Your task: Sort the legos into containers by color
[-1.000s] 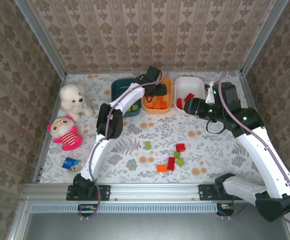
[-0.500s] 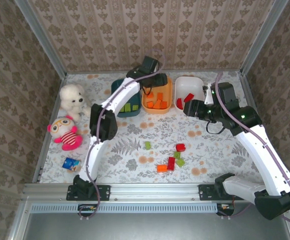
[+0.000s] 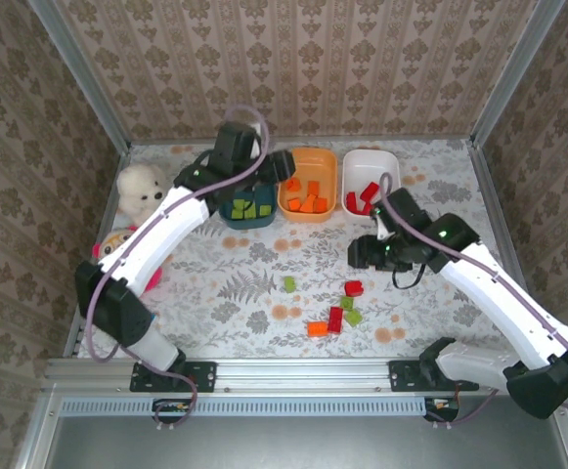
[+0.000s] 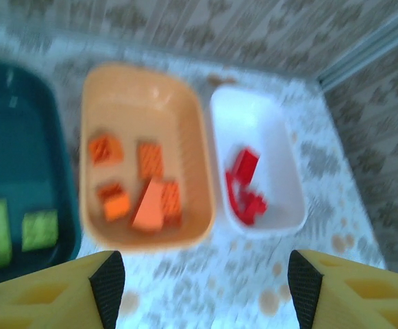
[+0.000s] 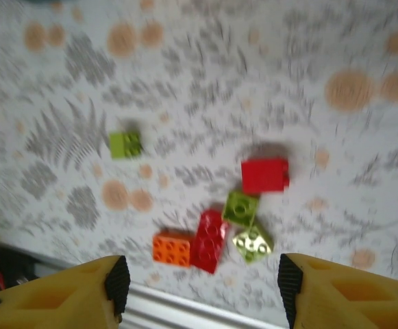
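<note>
White flowery table top lies under everything. Three rounded plastic tubs sit side by side, straight ahead of the left gripper. The dark teal tub is out past one finger, the white tub is nearer the other, and the orange tub is between them. Each already holds bricks of one colour. The left fingers stand wide apart and hold nothing.

The right gripper hangs above the table, fingers wide and empty too. Loose bricks lie below the gap between them: a square red brick, a long red brick touching a small orange brick, two light green bricks close together, and a lone light green brick well apart.

These look light, hard and a bit slippery. Pinching two flat sides should work best. The lone green one looks easiest, as nothing crowds it.
</note>
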Controlling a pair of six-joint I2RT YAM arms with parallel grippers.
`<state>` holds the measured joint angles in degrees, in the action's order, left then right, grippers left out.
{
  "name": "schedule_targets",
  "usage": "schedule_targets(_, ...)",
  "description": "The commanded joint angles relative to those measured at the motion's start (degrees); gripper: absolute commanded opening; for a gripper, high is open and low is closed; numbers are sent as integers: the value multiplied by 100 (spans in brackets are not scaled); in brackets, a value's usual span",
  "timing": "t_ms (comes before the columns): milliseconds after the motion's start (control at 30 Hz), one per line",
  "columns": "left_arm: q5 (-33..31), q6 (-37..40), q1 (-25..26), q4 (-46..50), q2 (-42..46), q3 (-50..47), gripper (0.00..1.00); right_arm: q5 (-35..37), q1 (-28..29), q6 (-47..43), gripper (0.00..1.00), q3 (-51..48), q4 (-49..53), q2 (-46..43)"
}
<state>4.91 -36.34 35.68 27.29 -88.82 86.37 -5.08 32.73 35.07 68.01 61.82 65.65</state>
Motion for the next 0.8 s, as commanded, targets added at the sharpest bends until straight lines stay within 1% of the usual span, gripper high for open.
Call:
schedule_targets(0,128,-16,174,70,727,-1043,67,61,470,957,62,-417,111,147)
schedule_targets(67,223,-26,266,95,1273,-1684,67,-29,769,1476,62,-718,-210,256)
schedule_targets(133,301,-21,357,214,1777,-2241,67,61,1160,1993,62,-949,-499,430)
schedule_targets(233,422,-82,414,444,2372,-2840,67,39,1558,2746,62,-1367,-1012,716)
schedule_targets(333,524,-85,428,646,2844,-3149,67,157,1840,3471,64,-1762,-1399,876)
schedule_targets(400,546,-33,428,752,3073,-3226,67,243,1929,3814,66,-1930,-1539,956)
schedule_targets(533,606,47,428,842,3388,-3284,67,277,2060,4522,66,-2359,-2060,1040)
schedule_targets(633,652,51,431,887,3525,-3326,67,372,2097,4788,66,-2515,-2372,1133)
schedule_targets(767,660,22,433,960,3675,-3392,67,465,2089,4992,66,-2521,-2547,1258)
